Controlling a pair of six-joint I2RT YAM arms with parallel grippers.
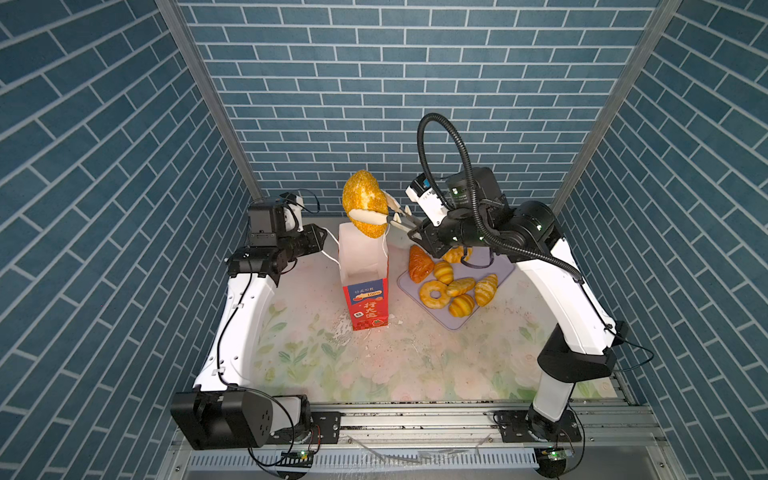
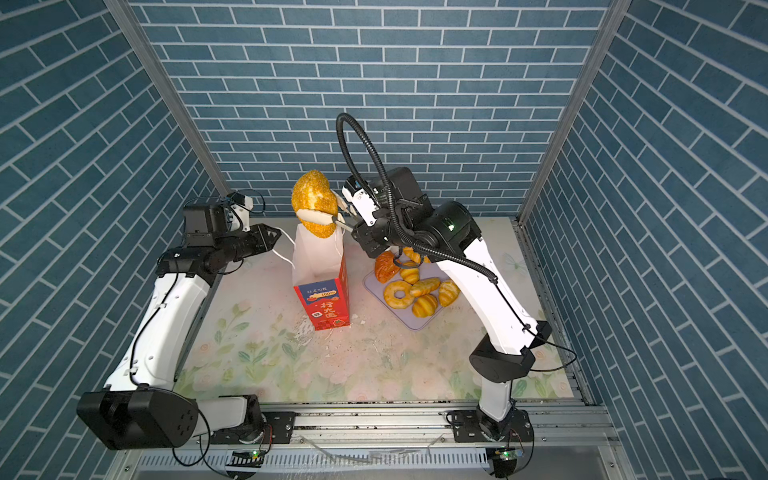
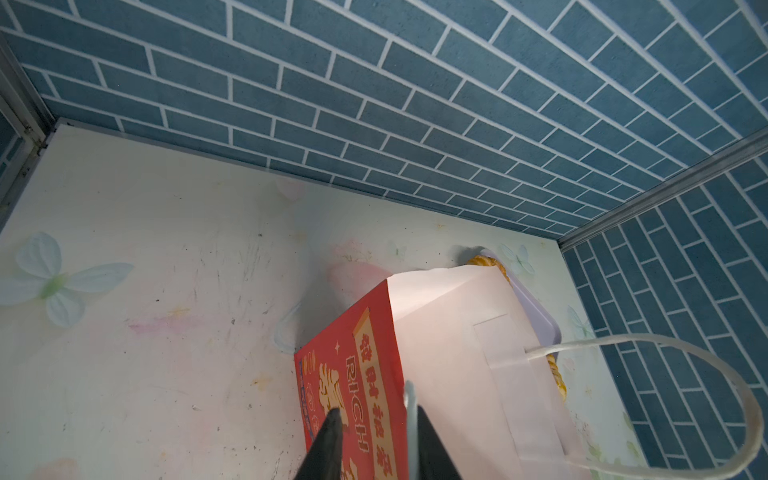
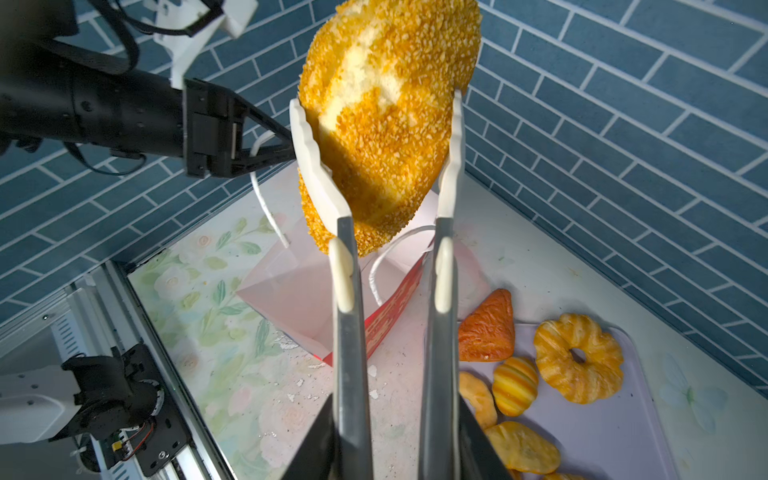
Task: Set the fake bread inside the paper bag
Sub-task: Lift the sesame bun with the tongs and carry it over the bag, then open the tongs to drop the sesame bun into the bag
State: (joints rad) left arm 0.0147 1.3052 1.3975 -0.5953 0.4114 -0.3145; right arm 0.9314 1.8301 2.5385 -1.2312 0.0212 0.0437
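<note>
My right gripper is shut on grey tongs. Their white tips clamp the oval speckled loaf, which hangs tilted just above the open mouth of the red paper bag. The bag stands upright. My left gripper is at the bag's left rim, jaws narrowed but apart. One white cord handle runs between them, against one finger. More fake bread, including a ring donut and a red-brown croissant, lies on the tray.
The lilac tray sits right of the bag, under my right arm. The bag's other cord handle loops out loosely. White crumbs are scattered on the floral mat around the bag. Blue brick walls close in the back and sides.
</note>
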